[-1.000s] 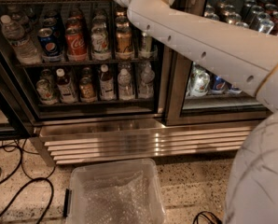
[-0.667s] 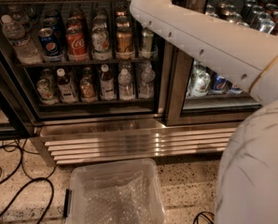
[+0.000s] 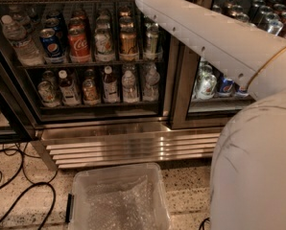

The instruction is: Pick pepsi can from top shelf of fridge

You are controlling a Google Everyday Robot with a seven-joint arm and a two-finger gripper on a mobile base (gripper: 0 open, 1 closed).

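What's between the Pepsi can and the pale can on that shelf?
A red Coca-Cola can, between pepsi can and pale can, in the camera view. The gripper is out of frame above.

One fridge [image 3: 133,146], one bin [image 3: 115,169], one arm [image 3: 215,37]

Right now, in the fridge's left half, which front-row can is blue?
The blue aluminium Pepsi can, leftmost, beside the red Coca-Cola can; it alone is blue. The gripper is out of view, past the top edge.
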